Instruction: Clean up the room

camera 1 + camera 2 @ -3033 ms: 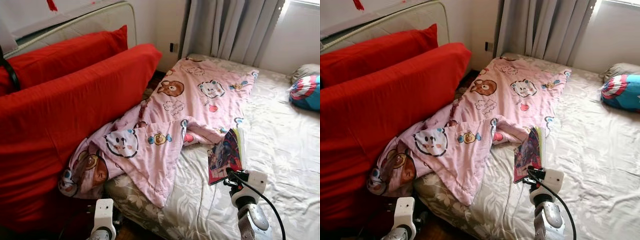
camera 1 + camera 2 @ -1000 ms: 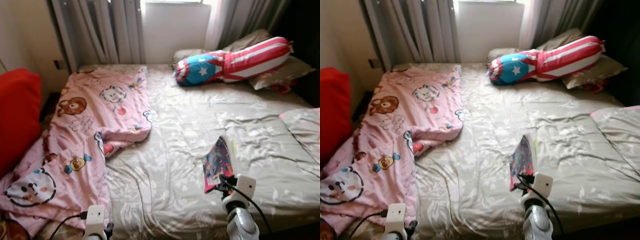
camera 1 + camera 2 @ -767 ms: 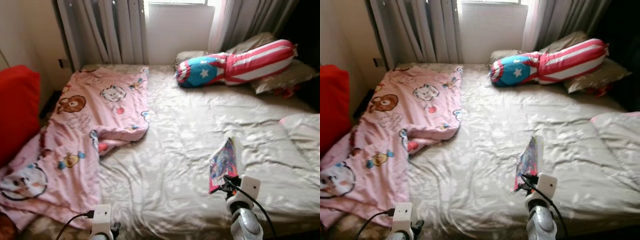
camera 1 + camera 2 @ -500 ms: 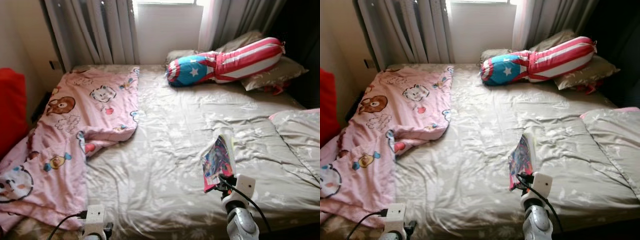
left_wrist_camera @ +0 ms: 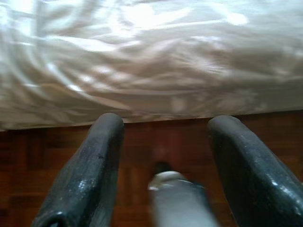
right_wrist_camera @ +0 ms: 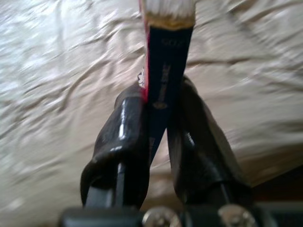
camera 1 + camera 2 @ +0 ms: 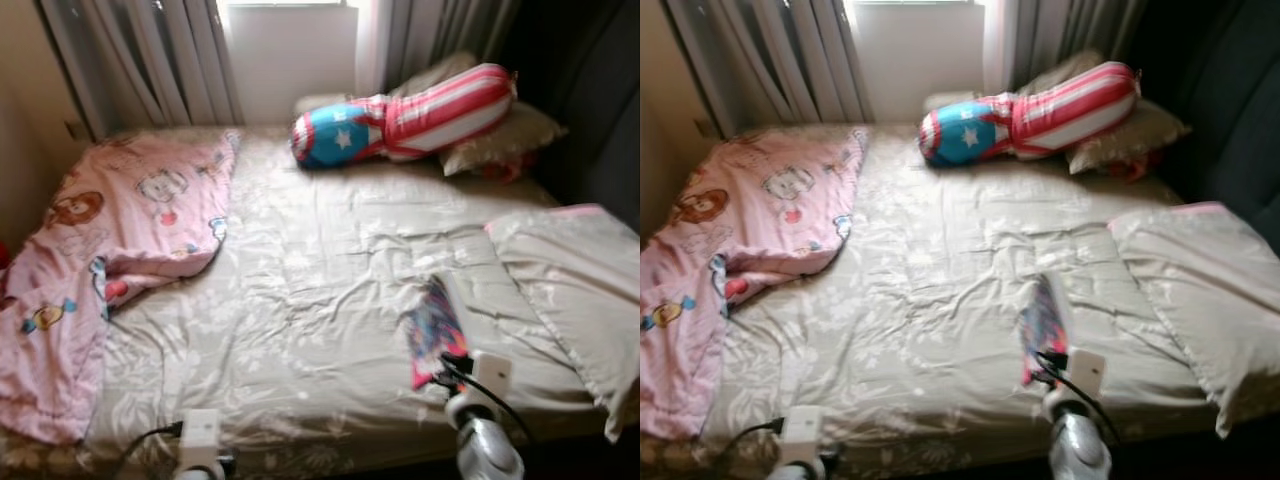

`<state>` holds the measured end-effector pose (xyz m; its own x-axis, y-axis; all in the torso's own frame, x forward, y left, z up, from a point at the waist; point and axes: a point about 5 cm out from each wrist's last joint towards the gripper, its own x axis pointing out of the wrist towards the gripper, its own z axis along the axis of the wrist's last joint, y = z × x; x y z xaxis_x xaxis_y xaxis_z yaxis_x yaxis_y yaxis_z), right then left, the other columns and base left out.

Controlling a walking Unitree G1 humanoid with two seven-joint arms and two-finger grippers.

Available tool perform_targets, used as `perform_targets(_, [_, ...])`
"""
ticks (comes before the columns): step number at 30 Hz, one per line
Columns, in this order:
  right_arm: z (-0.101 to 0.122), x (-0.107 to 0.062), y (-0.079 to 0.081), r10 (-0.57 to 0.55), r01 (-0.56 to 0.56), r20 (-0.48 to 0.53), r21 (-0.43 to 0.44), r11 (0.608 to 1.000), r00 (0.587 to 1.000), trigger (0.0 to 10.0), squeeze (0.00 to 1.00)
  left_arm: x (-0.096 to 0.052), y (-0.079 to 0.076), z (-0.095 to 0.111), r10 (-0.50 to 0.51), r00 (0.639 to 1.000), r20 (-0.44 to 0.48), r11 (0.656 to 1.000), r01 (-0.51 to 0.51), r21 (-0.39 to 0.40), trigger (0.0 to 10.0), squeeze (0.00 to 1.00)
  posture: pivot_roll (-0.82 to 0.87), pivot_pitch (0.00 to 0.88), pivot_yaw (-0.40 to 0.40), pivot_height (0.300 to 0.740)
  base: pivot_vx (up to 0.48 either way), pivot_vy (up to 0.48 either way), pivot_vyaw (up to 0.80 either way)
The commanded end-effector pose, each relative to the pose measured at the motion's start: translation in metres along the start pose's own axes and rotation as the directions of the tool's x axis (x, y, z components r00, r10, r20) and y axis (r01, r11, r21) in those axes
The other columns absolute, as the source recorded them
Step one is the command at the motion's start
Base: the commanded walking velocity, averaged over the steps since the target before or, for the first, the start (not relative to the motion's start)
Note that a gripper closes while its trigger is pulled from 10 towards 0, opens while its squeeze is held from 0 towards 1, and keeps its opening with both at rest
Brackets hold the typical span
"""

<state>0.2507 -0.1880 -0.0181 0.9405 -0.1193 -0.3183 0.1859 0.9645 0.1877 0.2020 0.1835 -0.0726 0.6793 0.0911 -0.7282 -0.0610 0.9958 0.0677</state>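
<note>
Thin colourful book [image 7: 434, 330], blue spine upright

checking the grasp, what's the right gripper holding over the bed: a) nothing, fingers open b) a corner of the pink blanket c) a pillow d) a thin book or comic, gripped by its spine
d: the right gripper is shut on the book, its dark spine pinched between both black fingers above the bed.

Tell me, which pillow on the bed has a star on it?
The long pillow by the window: blue end with a white star, red and white stripes. The other pillows are plain grey-beige.
</note>
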Motion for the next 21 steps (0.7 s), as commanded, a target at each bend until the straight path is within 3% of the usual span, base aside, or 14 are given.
perform_targets(1, [0.0106, 0.0054, 0.0097, 0.03, -0.029, 0.053, -0.005, 1.0, 0.998, 10.0, 0.0, -0.0005, 0.0085, -0.0016, 0.018, 1.0, -0.007, 1.0, -0.018, 0.024, 10.0, 0.0, -0.1, 0.0, -0.037, 0.74, 0.0, -0.454, 0.0])
perform_targets(7, [0.0098, 0.0052, 0.0104, 0.035, -0.034, 0.05, -0.011, 0.999, 0.998, 10.0, 0.0, -0.0007, 0.0084, -0.0022, 0.016, 1.0, -0.009, 1.0, -0.016, 0.027, 10.0, 0.0, -0.1, 0.0, -0.035, 0.74, 0.0, -0.426, 0.0])
perform_targets(21, [0.0066, 0.0037, 0.0117, 0.044, -0.043, 0.04, -0.02, 0.999, 0.998, 10.0, 0.0, -0.0013, 0.0107, -0.0036, 0.028, 1.0, -0.006, 1.0, -0.028, -0.004, 10.0, 0.0, -0.1, 0.0, -0.032, 0.74, 0.0, 0.0, 0.0])
